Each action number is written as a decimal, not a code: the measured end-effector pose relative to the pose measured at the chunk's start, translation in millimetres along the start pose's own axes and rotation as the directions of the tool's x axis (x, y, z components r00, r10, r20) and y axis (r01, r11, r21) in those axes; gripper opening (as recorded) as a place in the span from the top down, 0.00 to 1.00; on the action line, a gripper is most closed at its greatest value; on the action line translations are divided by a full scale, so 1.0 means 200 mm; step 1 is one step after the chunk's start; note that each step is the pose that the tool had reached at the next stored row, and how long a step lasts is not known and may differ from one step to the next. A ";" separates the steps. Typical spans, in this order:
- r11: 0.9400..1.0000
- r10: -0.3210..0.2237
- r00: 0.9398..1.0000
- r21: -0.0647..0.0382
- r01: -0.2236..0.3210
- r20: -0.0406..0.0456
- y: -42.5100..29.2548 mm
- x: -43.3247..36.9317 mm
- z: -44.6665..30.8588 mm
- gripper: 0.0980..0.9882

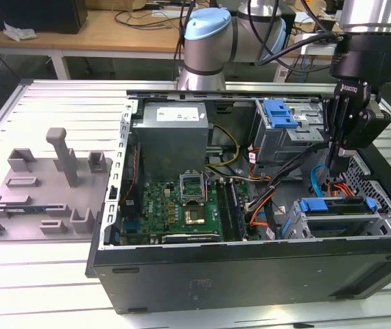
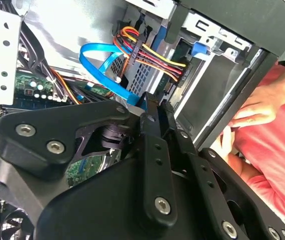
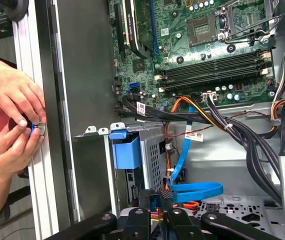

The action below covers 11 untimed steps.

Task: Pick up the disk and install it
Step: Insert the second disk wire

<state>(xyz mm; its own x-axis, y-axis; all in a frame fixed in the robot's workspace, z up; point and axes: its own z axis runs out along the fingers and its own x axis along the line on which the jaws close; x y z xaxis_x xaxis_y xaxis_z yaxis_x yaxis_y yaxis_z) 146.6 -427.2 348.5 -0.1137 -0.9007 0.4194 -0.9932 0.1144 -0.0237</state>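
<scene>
The disk (image 1: 336, 218) sits in the lower drive cage at the front of the open computer case (image 1: 250, 271), on the exterior view's right. Blue carrier plastic frames its ends and top. In the first wrist view the blue carrier (image 3: 127, 151) stands out at the cage's end, and the silver body is mostly hidden. My gripper (image 1: 335, 168) hangs just above and behind the cage, near the blue data cable (image 3: 195, 189). In both wrist views the black fingers (image 2: 152, 125) are only part shut, and they seem to hold the blue data cable between their tips.
A person's hands (image 3: 17, 115) hold a small object at the case's outer wall, also seen as a hand (image 2: 252, 107) in the second wrist view. The motherboard (image 1: 182, 205), power supply (image 1: 171, 133), upper cage with blue latch (image 1: 281, 113) and cable bundles (image 3: 232, 130) crowd the case. Grey fixtures (image 1: 51, 181) stand at the exterior view's left.
</scene>
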 end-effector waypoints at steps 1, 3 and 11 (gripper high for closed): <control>1.000 0.000 1.000 0.000 0.000 0.000 0.000 0.000 0.000 0.88; 1.000 0.000 1.000 0.000 0.000 0.000 0.000 0.000 0.000 0.89; 1.000 0.000 1.000 0.000 0.000 0.002 0.000 0.011 0.006 0.93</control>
<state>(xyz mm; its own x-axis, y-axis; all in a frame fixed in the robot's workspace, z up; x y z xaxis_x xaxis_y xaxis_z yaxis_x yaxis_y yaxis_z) 146.4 -429.5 348.4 -0.1138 -0.9017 0.4172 -0.9931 0.1146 -0.0233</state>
